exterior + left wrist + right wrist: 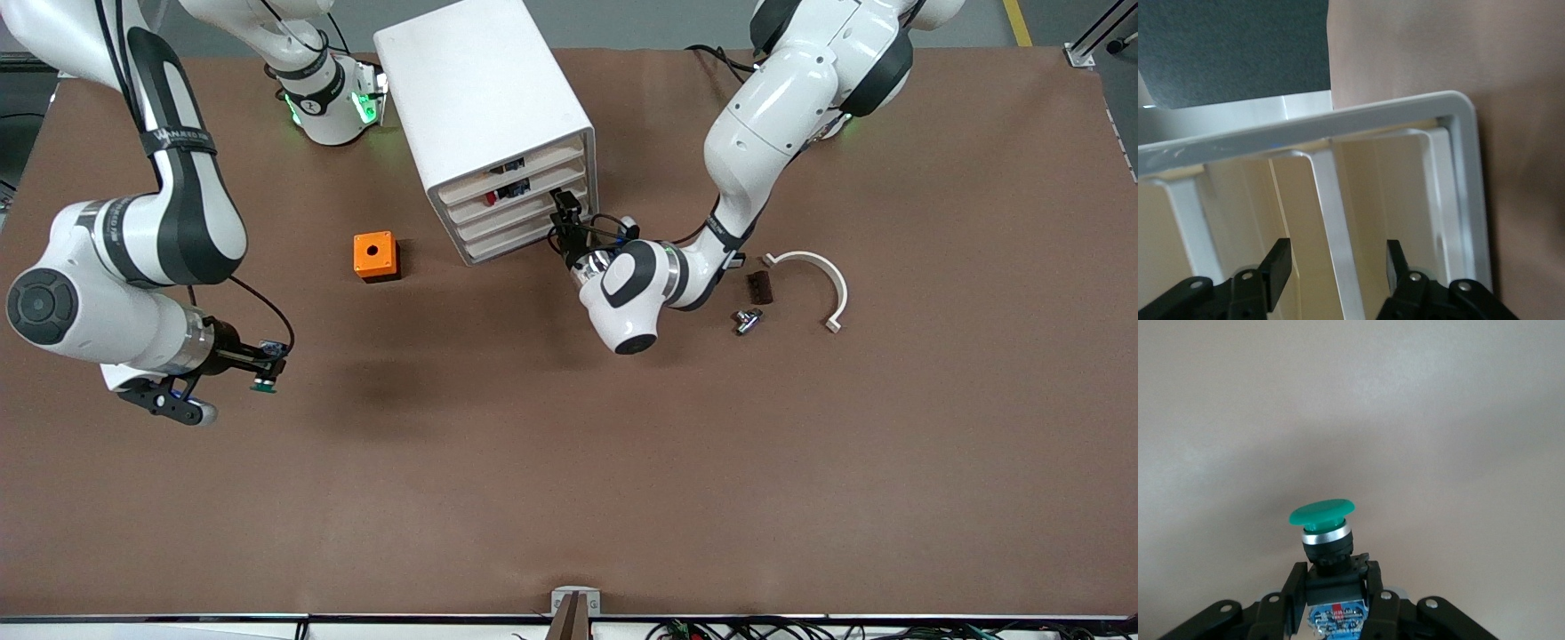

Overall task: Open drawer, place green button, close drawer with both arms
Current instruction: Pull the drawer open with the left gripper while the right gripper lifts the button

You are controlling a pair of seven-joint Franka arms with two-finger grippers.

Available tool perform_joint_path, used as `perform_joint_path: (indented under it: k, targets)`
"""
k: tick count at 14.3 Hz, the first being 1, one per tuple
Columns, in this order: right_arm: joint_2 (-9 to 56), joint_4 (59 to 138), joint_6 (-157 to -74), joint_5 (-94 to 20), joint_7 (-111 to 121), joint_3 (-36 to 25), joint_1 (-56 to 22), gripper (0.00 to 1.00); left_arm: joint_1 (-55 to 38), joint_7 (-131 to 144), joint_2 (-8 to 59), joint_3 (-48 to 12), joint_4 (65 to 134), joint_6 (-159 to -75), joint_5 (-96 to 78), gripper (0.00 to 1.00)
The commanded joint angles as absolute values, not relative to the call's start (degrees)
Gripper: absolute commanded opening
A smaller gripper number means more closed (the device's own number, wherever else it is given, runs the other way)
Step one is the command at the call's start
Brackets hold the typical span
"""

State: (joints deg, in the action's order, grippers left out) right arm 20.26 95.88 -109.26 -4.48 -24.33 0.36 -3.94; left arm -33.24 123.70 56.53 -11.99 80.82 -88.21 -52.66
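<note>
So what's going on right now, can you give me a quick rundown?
Right gripper shut on the button, up over bare table. Left gripper at the cabinet front, fingers either side of a drawer handle. Drawers all closed.

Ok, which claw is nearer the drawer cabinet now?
Left. The left claw is at the cabinet's drawer fronts, straddling a handle. The right claw holds the button up toward the right arm's end of the table.
</note>
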Motion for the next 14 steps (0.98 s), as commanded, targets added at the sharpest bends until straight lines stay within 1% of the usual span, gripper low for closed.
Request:
perform_joint_path:
  k: [1,2,4,5,6,8,10,11,12,14]
  targets:
    - [17.0,96.4,-106.4,-6.6,-29.3,0.4,-4.9,0.0,-34.5,124.5,56.9,-12.0,80.9,-87.2,-53.2,0.51]
    - [15.9,96.4,-105.3,-6.8,-31.9,0.4,-5.4,0.0,-34.5,124.1,56.9,-12.0,80.9,-87.2,-53.0,0.44]
    - [14.3,96.0,-103.5,-8.6,-36.8,0.4,-7.0,0.0,-34.4,123.9,57.3,-12.0,80.9,-87.3,-52.9,0.37]
    - [13.8,95.2,-102.4,-8.8,-39.5,0.4,-8.1,0.0,-34.4,123.9,57.5,-11.9,80.7,-87.3,-53.0,0.34]
    - [13.4,94.0,-100.9,-8.9,-42.0,0.4,-9.0,0.0,-34.3,123.9,57.6,-11.9,80.6,-87.3,-53.3,0.27]
    - [12.7,91.4,-97.6,-8.8,-46.4,0.4,-10.7,0.0,-33.9,123.9,57.5,-11.9,80.7,-87.3,-53.4,0.19]
    - [11.3,90.6,-95.5,-8.8,-49.6,0.4,-11.7,0.0,-33.8,123.9,57.5,-11.9,80.7,-87.3,-53.5,0.17]
    - [10.6,90.6,-94.8,-8.8,-50.7,0.4,-12.0,0.0,-33.6,124.0,57.5,-11.9,80.5,-87.3,-53.6,0.13]
    - [10.1,90.6,-94.1,-8.8,-52.1,0.4,-12.3,0.0,-33.2,124.1,57.4,-11.9,80.3,-87.3,-53.7,0.11]
    - [8.8,90.6,-93.1,-8.8,-55.4,0.4,-14.0,0.0,-32.4,124.2,57.1,-11.9,80.2,-87.3,-54.0,0.11]
